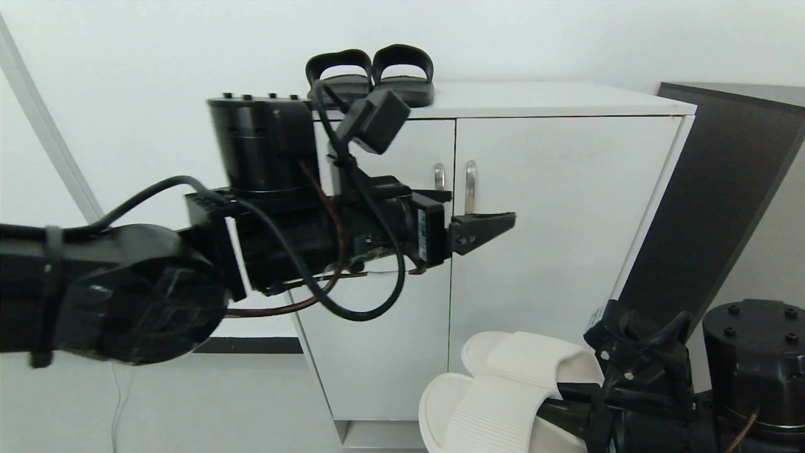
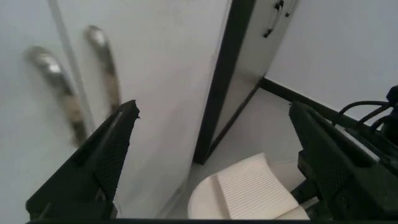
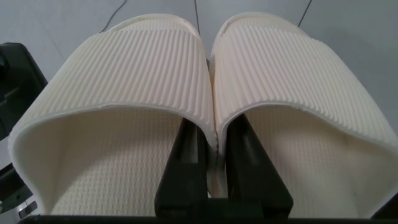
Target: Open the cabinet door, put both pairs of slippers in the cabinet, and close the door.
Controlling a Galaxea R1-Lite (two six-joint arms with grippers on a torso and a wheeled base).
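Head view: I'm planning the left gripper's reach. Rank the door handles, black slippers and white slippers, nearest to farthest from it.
1. Door handles, just behind the left gripper.
2. Black slippers atop the cabinet and white slippers low in the right gripper: too close to call.

We see a white cabinet (image 1: 566, 189) standing on the pale floor (image 1: 188, 402). Its two doors are shut, and their metal handles (image 1: 470, 182) sit just beside each other at the middle seam. On its flat top (image 1: 541, 97), toward our left end and near the front edge, a pair of black slippers (image 1: 371, 78) lies side by side, touching.
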